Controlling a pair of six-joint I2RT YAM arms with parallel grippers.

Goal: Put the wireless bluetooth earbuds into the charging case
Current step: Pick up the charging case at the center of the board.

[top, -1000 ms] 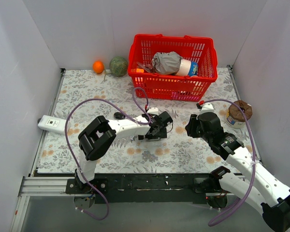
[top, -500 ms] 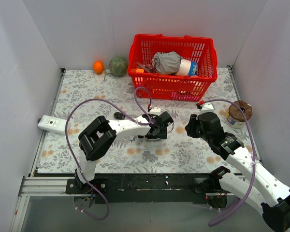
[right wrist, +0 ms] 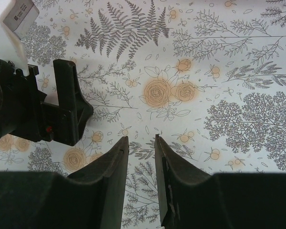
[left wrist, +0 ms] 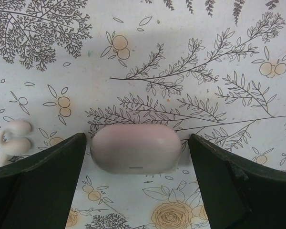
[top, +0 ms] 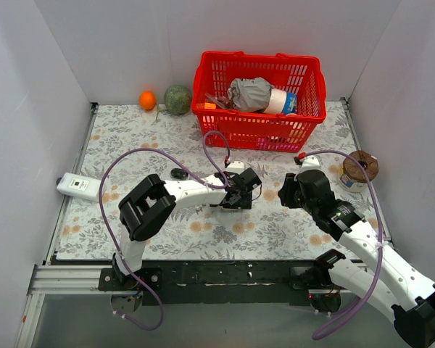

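Pink case (left wrist: 136, 149) between spread left end effector (left wrist: 137, 139) | right end effector (right wrist: 140, 138) ajar, empty

One pale case (left wrist: 136, 148), two white earbuds (left wrist: 13, 140), one red basket (top: 257, 135), one orange (top: 147, 100).

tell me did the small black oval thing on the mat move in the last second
No. The black oval piece lies in the same spot, with the same gap to the red basket.

White-shelled arms (top: 192, 190) with black joints (top: 145, 209), looping purple cables (top: 140, 151), and dark wedge-shaped tool fingers (left wrist: 38, 181).
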